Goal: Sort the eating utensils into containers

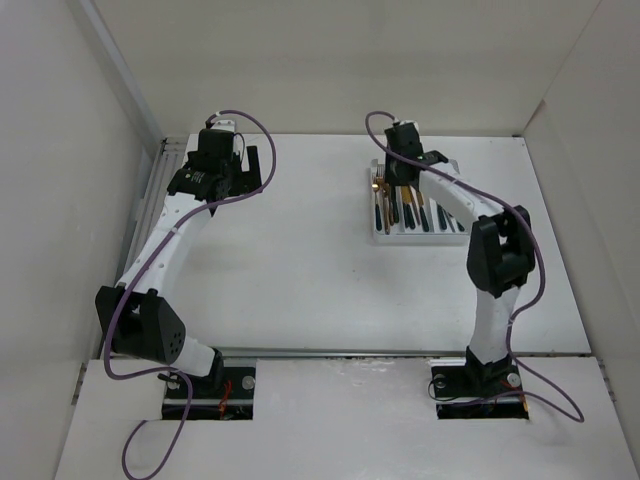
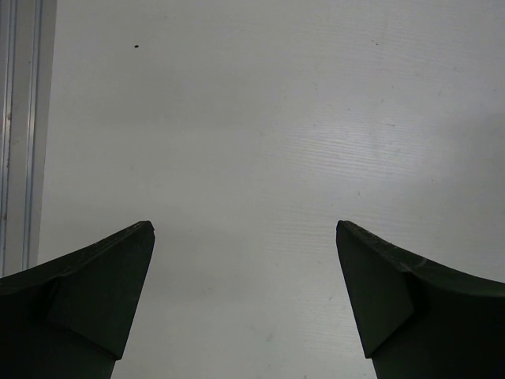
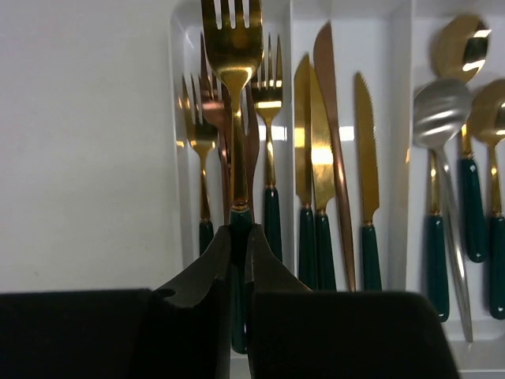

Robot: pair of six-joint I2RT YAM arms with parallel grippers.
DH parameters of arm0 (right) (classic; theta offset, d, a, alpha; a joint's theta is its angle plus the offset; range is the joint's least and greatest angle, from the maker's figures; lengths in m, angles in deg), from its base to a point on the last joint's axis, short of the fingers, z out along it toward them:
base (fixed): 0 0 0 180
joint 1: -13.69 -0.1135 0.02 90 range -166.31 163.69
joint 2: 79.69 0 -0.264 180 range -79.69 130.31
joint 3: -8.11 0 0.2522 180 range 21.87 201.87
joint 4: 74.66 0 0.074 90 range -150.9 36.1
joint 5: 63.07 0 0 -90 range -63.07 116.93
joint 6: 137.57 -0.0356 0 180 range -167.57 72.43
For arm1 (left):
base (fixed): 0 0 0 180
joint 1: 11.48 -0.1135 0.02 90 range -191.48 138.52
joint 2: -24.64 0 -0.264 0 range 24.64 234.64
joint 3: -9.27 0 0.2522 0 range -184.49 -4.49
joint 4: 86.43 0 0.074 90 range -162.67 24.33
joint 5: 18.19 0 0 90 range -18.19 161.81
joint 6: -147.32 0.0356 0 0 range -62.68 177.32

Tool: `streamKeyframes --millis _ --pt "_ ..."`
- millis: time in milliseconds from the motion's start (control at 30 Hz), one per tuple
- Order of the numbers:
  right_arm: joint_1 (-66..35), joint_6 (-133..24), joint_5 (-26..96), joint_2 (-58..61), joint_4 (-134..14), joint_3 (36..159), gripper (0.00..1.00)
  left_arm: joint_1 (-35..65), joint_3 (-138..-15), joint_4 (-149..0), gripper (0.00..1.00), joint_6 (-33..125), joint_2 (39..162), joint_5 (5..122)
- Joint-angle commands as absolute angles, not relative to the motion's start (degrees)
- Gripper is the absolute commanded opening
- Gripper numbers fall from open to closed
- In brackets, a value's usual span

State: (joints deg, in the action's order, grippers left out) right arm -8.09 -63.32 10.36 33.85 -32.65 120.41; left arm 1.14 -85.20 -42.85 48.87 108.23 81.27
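Observation:
The white three-compartment tray [image 1: 374, 236] sits at the back right of the table and shows close up in the right wrist view [image 3: 401, 118]. Its left compartment holds forks [image 3: 268, 103], the middle one knives [image 3: 319, 150], the right one spoons [image 3: 446, 118], one of them silver. My right gripper [image 3: 241, 237] is shut on the dark green handle of a gold fork [image 3: 233, 71] and holds it over the fork compartment; from above the gripper [image 1: 398, 178] is over the tray's left side. My left gripper [image 2: 245, 237] is open and empty over bare table at the back left [image 1: 240, 170].
A metal rail [image 2: 20, 134] runs along the table's left edge next to my left gripper. White walls enclose the table on three sides. The right arm's cable [image 1: 470, 195] loops over the tray's right part.

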Motion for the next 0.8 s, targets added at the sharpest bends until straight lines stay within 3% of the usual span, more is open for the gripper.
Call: streamKeyframes --millis 0,267,367,400,500,767 --pt "-9.17 -62.51 9.88 35.00 -33.47 117.85 0.00 0.82 -85.61 -43.93 1.00 48.62 105.76 81.13" --pt "-8.64 -63.74 8.83 36.77 -34.09 115.39 0.00 0.82 -85.61 -43.93 1.00 48.62 105.76 81.13" --pt "-8.64 -63.74 8.13 37.29 -32.78 115.39 0.27 0.82 -85.61 -43.93 1.00 48.62 105.76 81.13" --pt "-8.64 -63.74 7.52 36.42 -32.77 115.39 0.43 0.82 -85.61 -43.93 1.00 48.62 105.76 81.13" --pt "-8.64 -63.74 6.46 33.00 -32.77 116.08 0.61 0.82 -85.61 -43.93 1.00 48.62 105.76 81.13" --pt "-4.53 -61.98 1.01 20.08 -32.24 120.04 0.77 0.82 -85.61 -43.93 1.00 48.62 105.76 81.66"
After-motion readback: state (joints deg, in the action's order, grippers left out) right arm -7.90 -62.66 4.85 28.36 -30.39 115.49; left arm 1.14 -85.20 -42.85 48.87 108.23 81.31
